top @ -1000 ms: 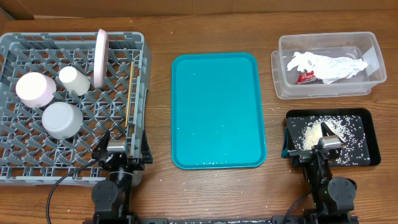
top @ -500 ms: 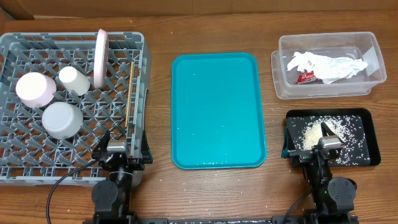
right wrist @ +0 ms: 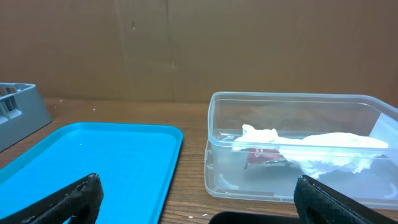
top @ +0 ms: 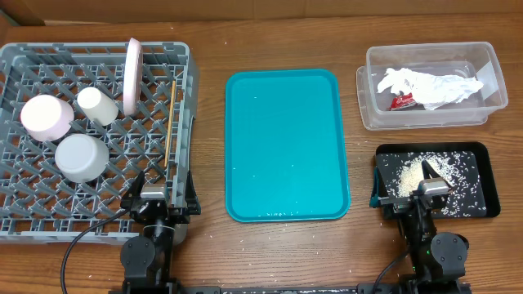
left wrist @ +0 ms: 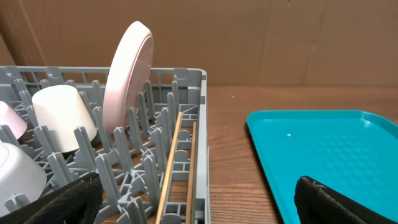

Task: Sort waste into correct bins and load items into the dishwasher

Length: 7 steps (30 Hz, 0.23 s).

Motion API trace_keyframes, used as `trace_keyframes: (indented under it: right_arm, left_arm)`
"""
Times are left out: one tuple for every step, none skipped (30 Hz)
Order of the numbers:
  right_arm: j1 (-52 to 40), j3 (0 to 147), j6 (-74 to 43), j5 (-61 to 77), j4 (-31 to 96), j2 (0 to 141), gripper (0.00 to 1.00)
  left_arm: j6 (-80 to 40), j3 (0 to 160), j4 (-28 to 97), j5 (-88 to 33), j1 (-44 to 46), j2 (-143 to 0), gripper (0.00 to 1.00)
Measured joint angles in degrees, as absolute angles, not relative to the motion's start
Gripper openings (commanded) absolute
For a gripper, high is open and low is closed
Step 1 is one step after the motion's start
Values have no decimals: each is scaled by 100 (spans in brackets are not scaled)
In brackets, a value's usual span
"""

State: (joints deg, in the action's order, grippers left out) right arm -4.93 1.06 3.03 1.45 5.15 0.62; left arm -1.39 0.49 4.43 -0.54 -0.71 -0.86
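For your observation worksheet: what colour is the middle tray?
The tray is teal, clearest from overhead.

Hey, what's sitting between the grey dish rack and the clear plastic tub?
The teal serving tray lies between the dish rack and the clear tub, with bare wooden table either side of it. The overhead view shows this.

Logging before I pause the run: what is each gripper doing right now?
Left gripper: open, jaws wide apart, holding nothing.
Right gripper: open, jaws wide apart, holding nothing.
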Motion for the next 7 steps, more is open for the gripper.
trace_keyframes:
  right_arm:
    - [-493, 106, 301, 145, 517, 62, 100]
    - [-491, 106, 301, 145, 515, 62, 100]
    - [-493, 106, 303, 148, 517, 62, 100]
    - [-493, 106, 298, 145, 517, 62, 100]
    - [-493, 106, 301, 148, 517, 62, 100]
    - [-493, 106, 301, 145, 515, 62, 100]
    - [-491, 106, 298, 145, 519, 62, 100]
  left_arm:
    - [-139, 49, 443, -54, -71, -86, 100]
    - [-139, 49, 443, -54, -71, -84, 100]
    - [-139, 49, 443, -54, -71, -86, 100]
    - [-139, 49, 443, -54, -71, -86, 100]
    - [-139, 49, 443, -54, -71, -84, 100]
    - [-139, 49, 443, -54, -71, -86, 100]
    - [-139, 49, 443, -51, -71, -84, 100]
